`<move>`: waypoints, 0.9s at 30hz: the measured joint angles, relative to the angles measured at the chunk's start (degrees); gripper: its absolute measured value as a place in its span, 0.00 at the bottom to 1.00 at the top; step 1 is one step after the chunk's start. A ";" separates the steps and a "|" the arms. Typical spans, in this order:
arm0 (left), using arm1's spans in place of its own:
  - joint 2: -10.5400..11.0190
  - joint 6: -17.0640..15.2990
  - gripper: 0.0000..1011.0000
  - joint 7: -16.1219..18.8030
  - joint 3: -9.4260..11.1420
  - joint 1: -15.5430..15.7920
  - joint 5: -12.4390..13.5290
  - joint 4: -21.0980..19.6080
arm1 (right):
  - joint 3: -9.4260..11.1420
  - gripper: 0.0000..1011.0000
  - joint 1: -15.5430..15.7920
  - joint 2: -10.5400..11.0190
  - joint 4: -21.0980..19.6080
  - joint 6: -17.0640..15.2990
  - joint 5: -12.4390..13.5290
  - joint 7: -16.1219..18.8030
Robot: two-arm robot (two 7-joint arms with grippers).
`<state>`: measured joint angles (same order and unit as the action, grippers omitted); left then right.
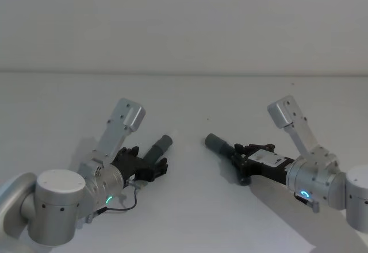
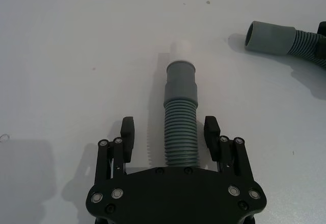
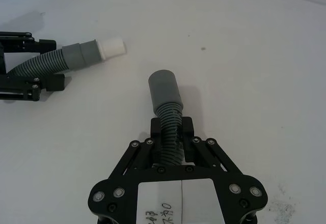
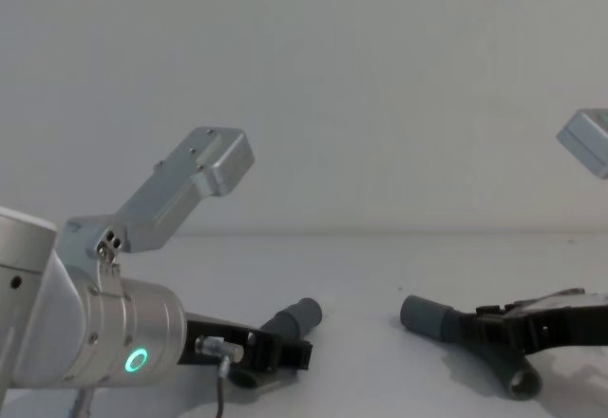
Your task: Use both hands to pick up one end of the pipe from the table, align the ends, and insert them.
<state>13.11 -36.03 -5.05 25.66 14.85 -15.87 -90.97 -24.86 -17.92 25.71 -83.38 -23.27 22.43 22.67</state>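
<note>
Over the white bench (image 1: 184,207), the whitish-tipped grey corrugated hose (image 2: 181,81) is straddled by the wide left tool (image 2: 169,124), the plain-cuffed hose (image 3: 164,89) clamped by the right tool (image 3: 171,127).

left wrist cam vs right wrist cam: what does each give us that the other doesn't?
Left wrist, not right wrist: the left pincer up close, open, its fingers clear of the white-tipped hose on both sides. It also looks into the hollow mouth of the plain cuff.
Right wrist, not left wrist: the right pincer up close, shut on the plain hose, and a white label on its body.
Both: the two hoses, ends apart and unjoined, and the white table.
</note>
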 joint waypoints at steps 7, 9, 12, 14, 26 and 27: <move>0.00 0.00 0.77 0.01 0.00 0.00 0.01 0.00 | 0.00 0.22 0.00 0.00 0.00 0.00 0.00 0.00; 0.00 0.00 0.76 0.02 0.00 0.00 0.01 0.00 | 0.00 0.22 0.00 0.00 0.00 0.00 0.00 0.00; 0.00 0.00 0.74 0.03 0.01 0.00 0.02 0.00 | 0.00 0.22 0.00 0.00 0.00 0.00 0.00 0.00; 0.00 0.00 0.73 0.03 0.01 0.00 0.02 0.00 | 0.00 0.22 0.00 -0.01 0.00 0.00 0.00 0.00; 0.00 0.00 0.66 0.03 0.01 0.00 0.01 0.00 | 0.00 0.22 0.00 0.00 0.00 0.00 0.00 0.00; 0.00 0.00 0.65 0.02 0.01 0.00 0.01 0.00 | 0.00 0.22 0.00 0.00 0.00 0.00 0.00 0.00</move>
<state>13.11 -36.03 -5.03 25.67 14.85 -15.87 -90.97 -24.86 -17.92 25.71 -83.38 -23.26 22.43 22.67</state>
